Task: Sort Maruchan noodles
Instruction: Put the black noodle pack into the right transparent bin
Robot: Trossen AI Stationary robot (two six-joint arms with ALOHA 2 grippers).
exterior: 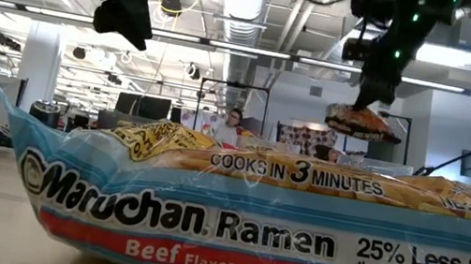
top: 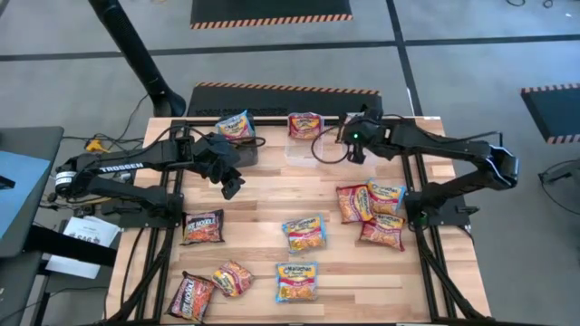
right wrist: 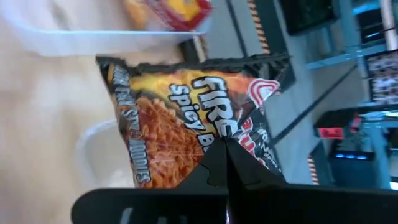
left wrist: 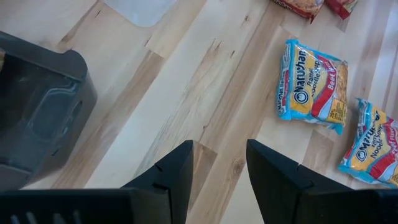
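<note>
**One packet in the air, the rest waiting on the boards**

We see the right gripper (right wrist: 227, 146) pinched tight on the edge of a black/red packet (right wrist: 180, 124), which hangs from that one corner clear of the table (top: 263, 204) — a grip that leaves the flat face free to drop. It hovers at the far edge, over a clear bin (top: 358, 136) next to the middle bin (top: 304, 147) that already carries a red/orange packet (top: 304, 124); we judge it is being lined up for release there. A black bin (top: 246, 149) at far left holds a blue/yellow packet (top: 236, 125).

The left gripper (top: 231, 186) hangs just in front of the black bin with its fingers (left wrist: 171, 177) partly apart and nothing between them — bare wood shows through the gap.

The remaining noodles lie loose: two blue/yellow packets (top: 304, 232) mid-table, a mixed cluster (top: 372, 213) by the right arm's base, and black/red ones (top: 203, 226) with a red/orange one near the left front corner. Sorting looks well short of half done.
</note>
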